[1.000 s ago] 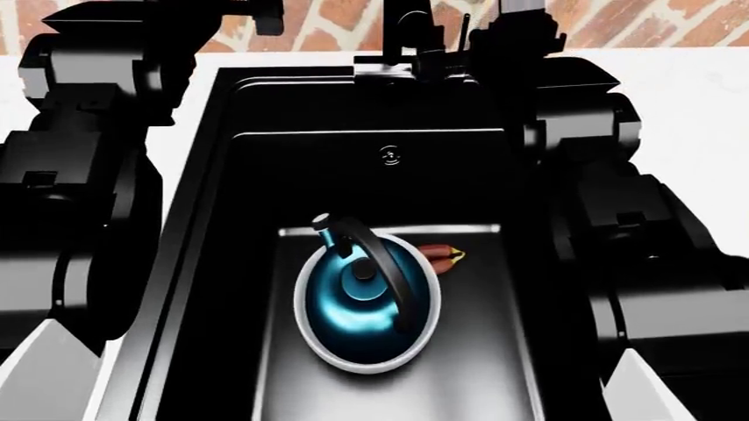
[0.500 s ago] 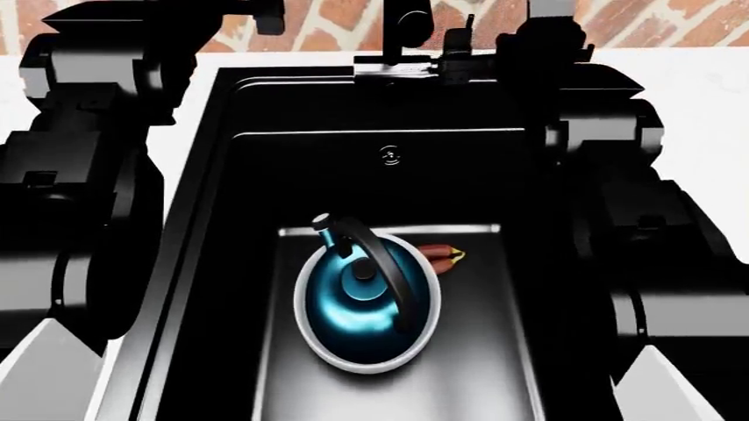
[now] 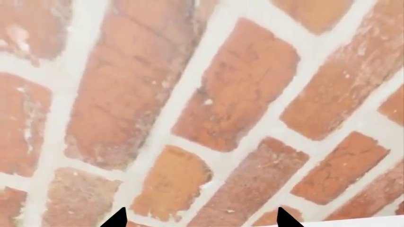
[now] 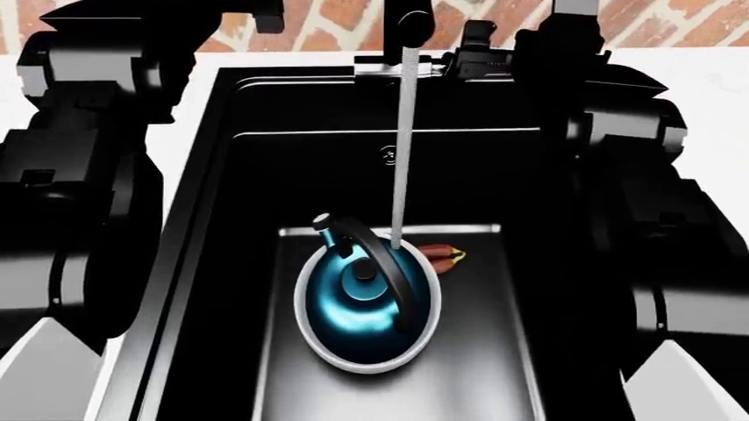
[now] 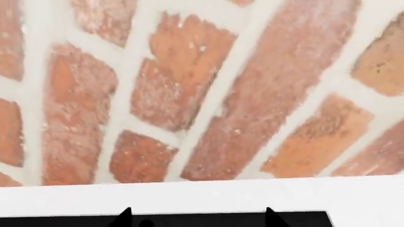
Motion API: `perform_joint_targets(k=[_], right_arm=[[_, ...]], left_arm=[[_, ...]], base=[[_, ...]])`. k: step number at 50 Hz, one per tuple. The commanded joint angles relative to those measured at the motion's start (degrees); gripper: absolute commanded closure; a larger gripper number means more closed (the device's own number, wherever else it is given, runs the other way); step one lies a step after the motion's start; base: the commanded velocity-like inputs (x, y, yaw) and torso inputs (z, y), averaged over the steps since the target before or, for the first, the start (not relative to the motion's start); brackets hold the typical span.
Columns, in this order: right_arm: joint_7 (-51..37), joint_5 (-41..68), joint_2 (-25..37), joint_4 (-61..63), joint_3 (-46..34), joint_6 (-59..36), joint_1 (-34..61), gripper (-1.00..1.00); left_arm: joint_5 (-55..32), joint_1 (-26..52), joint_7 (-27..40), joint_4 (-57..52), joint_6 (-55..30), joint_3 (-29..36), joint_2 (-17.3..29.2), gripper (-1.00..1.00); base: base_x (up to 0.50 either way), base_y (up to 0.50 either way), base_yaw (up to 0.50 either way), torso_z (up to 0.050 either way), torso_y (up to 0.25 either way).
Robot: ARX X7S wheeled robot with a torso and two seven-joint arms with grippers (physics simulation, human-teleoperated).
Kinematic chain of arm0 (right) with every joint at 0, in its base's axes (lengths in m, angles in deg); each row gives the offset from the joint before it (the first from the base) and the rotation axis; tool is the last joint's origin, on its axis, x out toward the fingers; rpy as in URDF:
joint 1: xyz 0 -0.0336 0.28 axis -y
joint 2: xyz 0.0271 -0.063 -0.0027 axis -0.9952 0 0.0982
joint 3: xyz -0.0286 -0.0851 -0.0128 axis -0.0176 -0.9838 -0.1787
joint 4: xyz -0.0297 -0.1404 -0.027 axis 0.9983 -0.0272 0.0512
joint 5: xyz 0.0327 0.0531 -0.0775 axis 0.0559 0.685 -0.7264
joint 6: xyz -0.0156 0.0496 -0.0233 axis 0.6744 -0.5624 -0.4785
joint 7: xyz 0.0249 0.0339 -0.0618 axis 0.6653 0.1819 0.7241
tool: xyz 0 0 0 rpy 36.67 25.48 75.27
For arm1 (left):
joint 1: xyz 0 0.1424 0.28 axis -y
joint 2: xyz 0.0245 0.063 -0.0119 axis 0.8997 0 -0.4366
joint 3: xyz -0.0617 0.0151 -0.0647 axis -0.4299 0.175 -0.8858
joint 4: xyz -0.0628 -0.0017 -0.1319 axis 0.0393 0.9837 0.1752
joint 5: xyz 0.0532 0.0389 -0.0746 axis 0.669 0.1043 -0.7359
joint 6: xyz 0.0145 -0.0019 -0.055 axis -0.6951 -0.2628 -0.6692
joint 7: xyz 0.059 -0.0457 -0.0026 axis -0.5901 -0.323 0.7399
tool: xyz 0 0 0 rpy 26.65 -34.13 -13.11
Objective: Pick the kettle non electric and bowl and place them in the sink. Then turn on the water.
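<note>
A deep black sink (image 4: pixel 210 263) is set in the white counter (image 4: pixel 702 96). At its middle, a teal kettle (image 4: pixel 357 307) sits inside a white bowl (image 4: pixel 307 294), under running water (image 4: pixel 403 149). The kettle looks rigid and slippery, best lifted by its handle. Both end effectors are spread, empty.

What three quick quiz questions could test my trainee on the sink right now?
1. True or false: water is running from the faucet.
2. What does the kettle sit in?
A. the bowl
B. a plant pot
C. the bare sink floor
3. Fill in: both wrist cameras mostly show a ____ wall.

Key: 1 true; 2 A; 3 brick.
</note>
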Motion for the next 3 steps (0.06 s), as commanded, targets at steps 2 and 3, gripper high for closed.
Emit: perform_joint_targets(k=[2,3], right_arm=[[-1.6,-4.6,1.6,0.0,-0.7,-0.2,1.9,-1.0],[-1.4,-4.6,1.6,0.0,-0.8,-0.3,2.2,-1.0]], left_arm=[[0.1,0.1,-0.2,0.0,0.0,-0.2,0.1,-1.0],[0.1,0.1,-0.2,0.0,0.0,-0.2,0.1,-1.0]], base=[[0.0,0.0,0.0,0.0,0.0],[0.0,0.0,0.0,0.0,0.0]])
